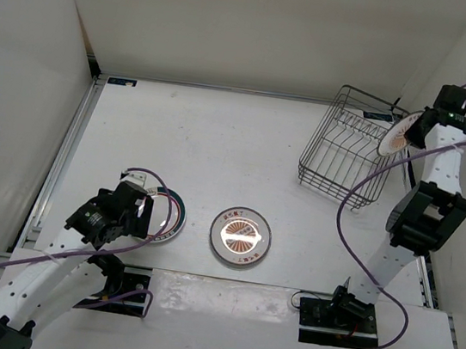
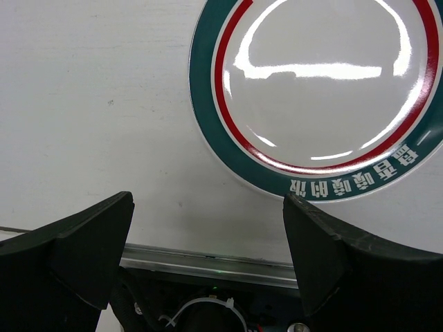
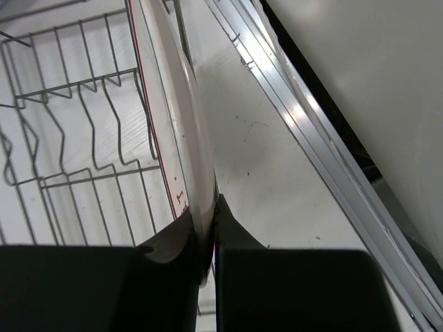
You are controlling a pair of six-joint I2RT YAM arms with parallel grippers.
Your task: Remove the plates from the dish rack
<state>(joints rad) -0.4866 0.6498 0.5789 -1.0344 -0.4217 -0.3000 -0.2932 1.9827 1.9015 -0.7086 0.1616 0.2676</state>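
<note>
Right gripper [image 3: 208, 207] is pinched tight on the held sunburst plate [image 3: 176, 104] by its rim; the plate is on edge at the dish rack's [image 1: 340, 151] right side. Left gripper [image 2: 208, 200] gapes wide over the ringed plate [image 2: 318, 90], which lies flat on the table [image 1: 204, 136], with the other sunburst plate [image 1: 241, 237] nearby.

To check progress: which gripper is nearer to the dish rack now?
Right. The right gripper is at the right side of the dish rack, shut on an upright plate. The left gripper is far away, open, by the green-rimmed plate at front left.

High overview of table [image 1: 221, 138]; wrist views close on plates [image 2: 318, 90]
</note>
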